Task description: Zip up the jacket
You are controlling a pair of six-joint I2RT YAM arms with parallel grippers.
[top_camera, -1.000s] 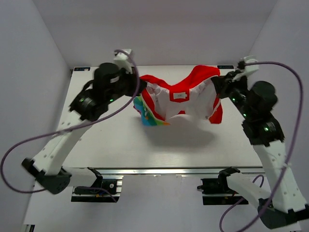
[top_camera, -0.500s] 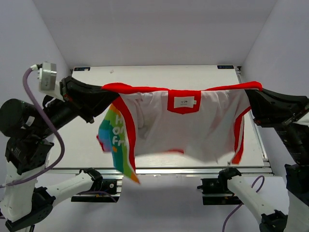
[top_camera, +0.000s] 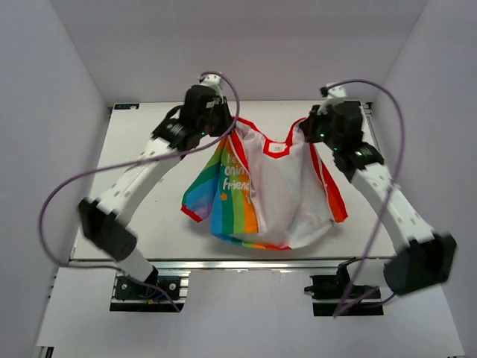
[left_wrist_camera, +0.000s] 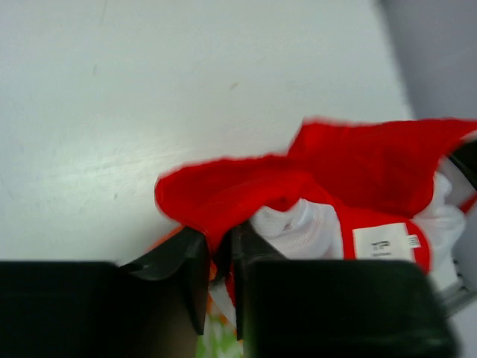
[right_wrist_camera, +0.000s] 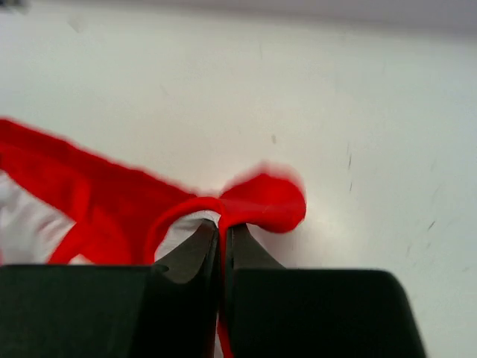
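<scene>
— What do the arms look like?
— The left arm and the right arm match; white boxy shells alternate with rounded black joint housings; a small white block sits at each wrist end; the right one shows a tiny green light.
— Any cables?
— One purple cable loops wide off the left arm; a second purple cable arcs off the right arm; both are thin and glossy.
— And the fingers?
— In the wrist views, the left gripper and the right gripper are matte black; each finger is a broad block narrowing to a slim curved tip.
</scene>
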